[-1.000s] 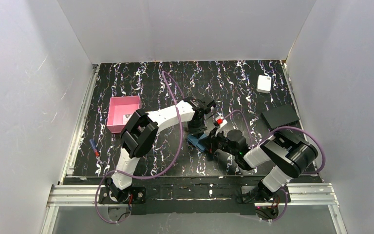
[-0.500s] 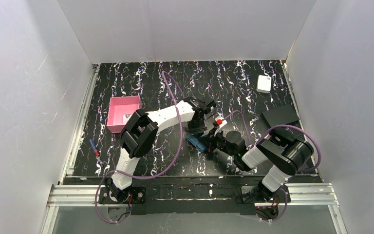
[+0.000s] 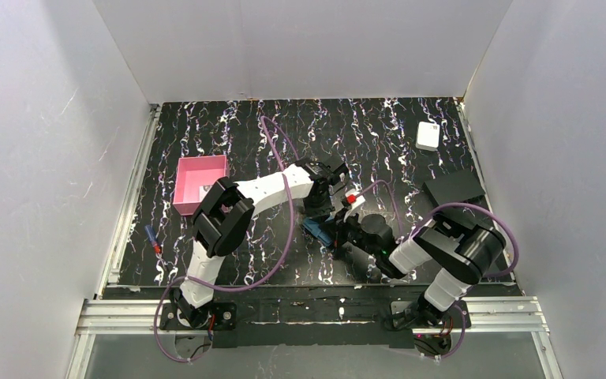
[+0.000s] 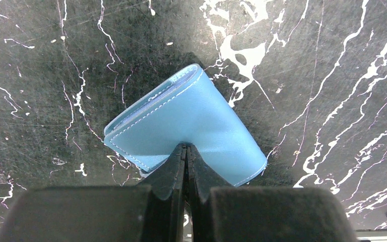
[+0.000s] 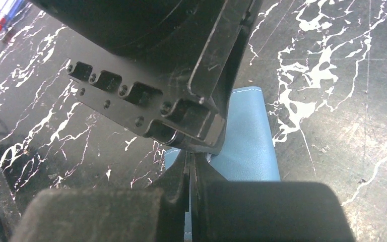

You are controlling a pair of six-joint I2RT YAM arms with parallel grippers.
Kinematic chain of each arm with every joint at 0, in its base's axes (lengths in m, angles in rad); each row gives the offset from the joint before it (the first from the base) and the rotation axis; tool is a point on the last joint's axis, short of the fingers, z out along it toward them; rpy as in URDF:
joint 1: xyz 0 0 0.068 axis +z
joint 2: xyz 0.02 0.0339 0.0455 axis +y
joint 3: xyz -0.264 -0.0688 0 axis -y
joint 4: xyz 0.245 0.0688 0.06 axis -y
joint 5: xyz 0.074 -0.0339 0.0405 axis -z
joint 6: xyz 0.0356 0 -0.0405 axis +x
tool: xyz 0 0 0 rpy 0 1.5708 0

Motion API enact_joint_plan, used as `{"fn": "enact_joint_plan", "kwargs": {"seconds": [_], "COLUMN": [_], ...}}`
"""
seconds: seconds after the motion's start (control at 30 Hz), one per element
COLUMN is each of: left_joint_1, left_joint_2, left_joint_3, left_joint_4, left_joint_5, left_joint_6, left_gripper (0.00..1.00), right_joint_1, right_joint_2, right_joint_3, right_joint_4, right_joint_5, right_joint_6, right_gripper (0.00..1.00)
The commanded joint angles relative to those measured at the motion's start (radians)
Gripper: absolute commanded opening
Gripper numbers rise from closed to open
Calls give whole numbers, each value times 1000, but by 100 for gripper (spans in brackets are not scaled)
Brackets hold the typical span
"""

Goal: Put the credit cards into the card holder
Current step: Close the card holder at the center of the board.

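Left gripper (image 4: 185, 147) first: my two fingers are pressed together, tips touching the top cover of the small teal-blue stitched folding card holder (image 4: 181, 118), and I cannot tell whether a sliver of cover is nipped between them. My right gripper (image 5: 189, 162) is likewise closed up, its tips at the holder's edge, close under the left one's body. I judge the step in hand to be opening the holder, since it lies folded flat on the black white-veined tabletop (image 4: 55, 60) between my arms, no slots showing. Next, one tip must pin the lower leaf while the other lifts the cover (a thin seam, easy to slip off). Pale stitching rounds its corners; the one pale flat credit card (image 3: 205, 191) I can see lies well apart in the pink square tray (image 3: 197, 170)
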Motion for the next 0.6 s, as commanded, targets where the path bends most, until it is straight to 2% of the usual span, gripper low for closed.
{"fn": "enact_joint_plan", "kwargs": {"seconds": [0.0,0.33,0.57], "left_joint_1": [-29,-29,-29], "left_joint_2": [125,115,103], "left_joint_3": [-90,-109,-116], "left_joint_4": [47,65,72], "left_joint_5": [24,18,4], "left_joint_6": [-5,2,20], "left_gripper": [0,0,0], "right_joint_1": [19,36,39], "right_joint_2": [-7,82,125], "right_joint_3": [34,81,112], "right_joint_4": [-229,-474,-599], "right_joint_5": [219,458,492], "right_joint_6": [-50,79,198], "right_gripper": [1,1,1]}}
